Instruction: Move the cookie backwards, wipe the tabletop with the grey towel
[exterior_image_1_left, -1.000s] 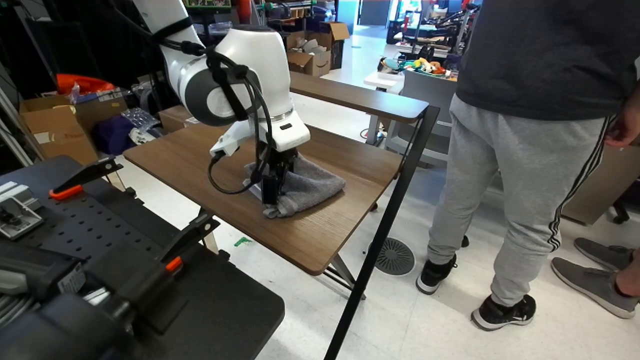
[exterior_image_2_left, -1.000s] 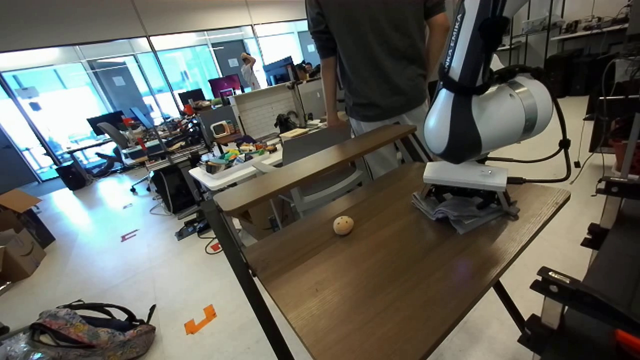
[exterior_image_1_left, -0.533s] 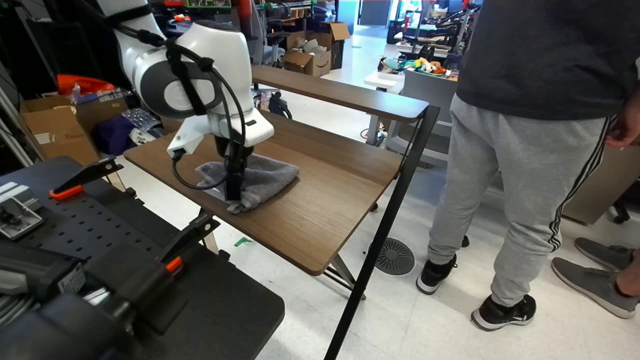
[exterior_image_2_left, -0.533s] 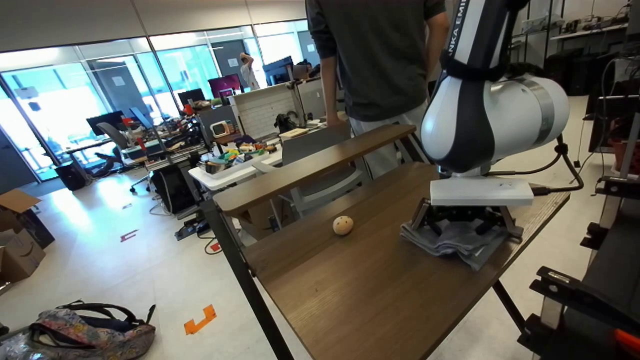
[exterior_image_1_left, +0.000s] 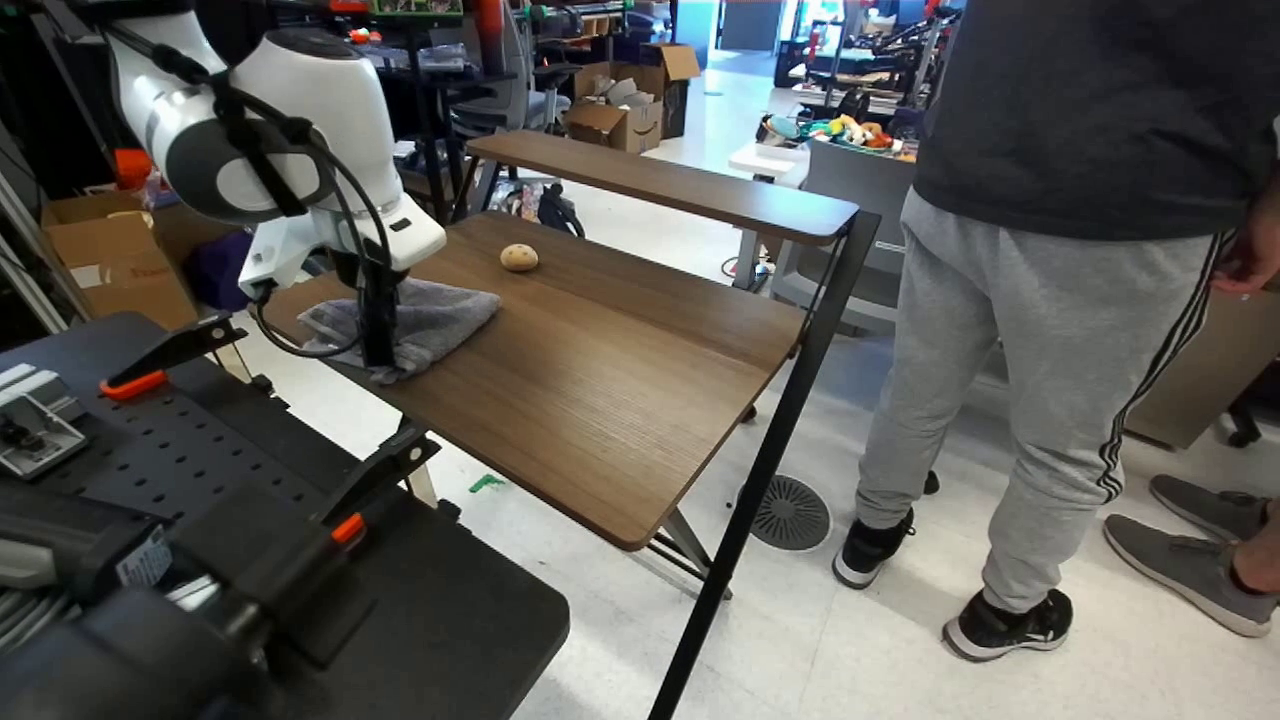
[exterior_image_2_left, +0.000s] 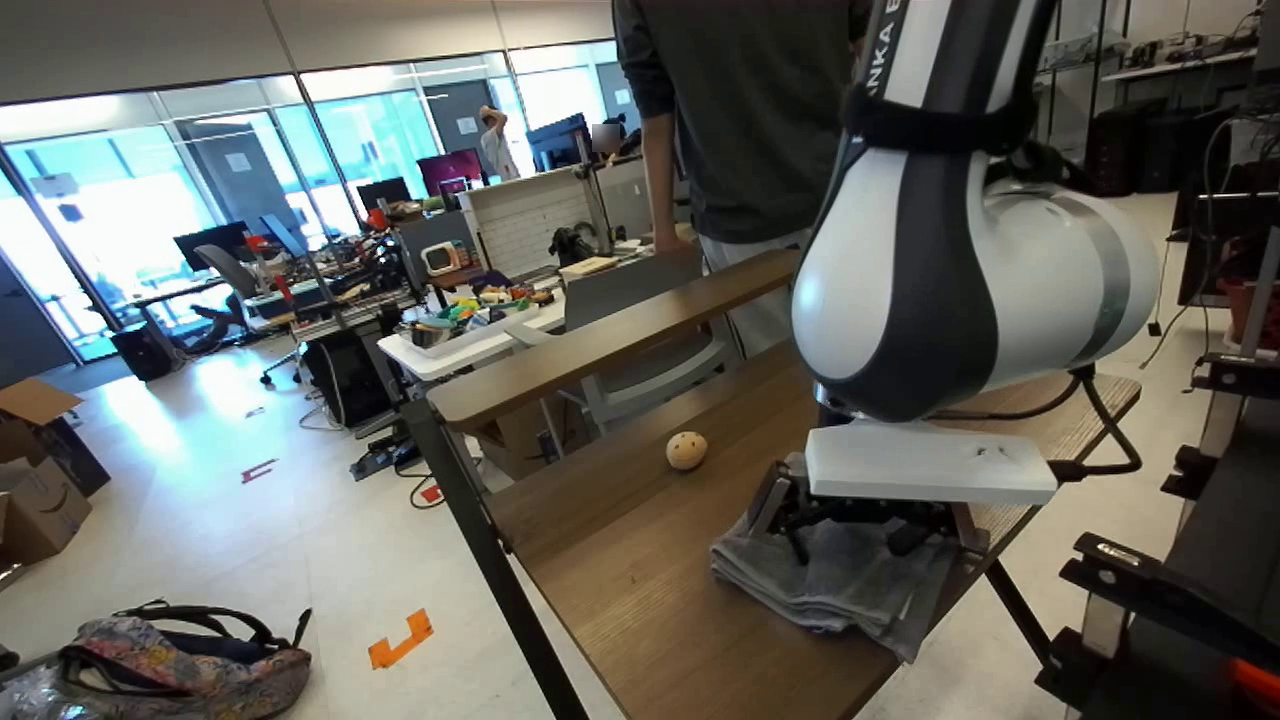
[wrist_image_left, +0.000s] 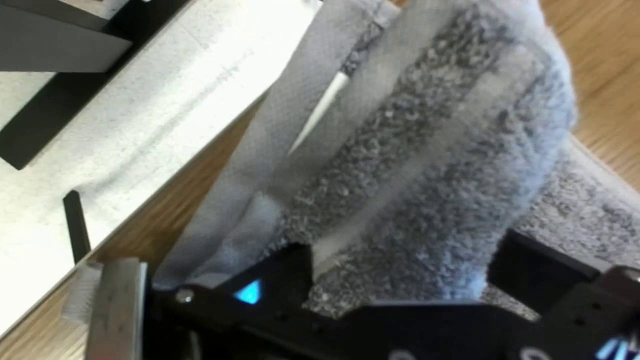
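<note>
While the arm (exterior_image_1_left: 300, 110) reaches down at the left of the frame in an exterior view, its jaws stand spread wide at the towel (exterior_image_1_left: 445, 318). Rumpled folds fill the space between them at the bottom of the wrist view, lying there without being pinched; whether the jaws' inner sides touch the folds, I cannot tell. The towel rests creased on the bench (exterior_image_2_left: 620, 600), low and right of the middle of the frame in an exterior view, one corner at the bench's edge. Near the middle of that frame sits the cookie (exterior_image_2_left: 687, 451), small, round and tan with dark spots, on the bench near the towel; in both exterior views bare wood shows between the two. A person (exterior_image_1_left: 1050, 350) stands at the right of the frame in an exterior view.
</note>
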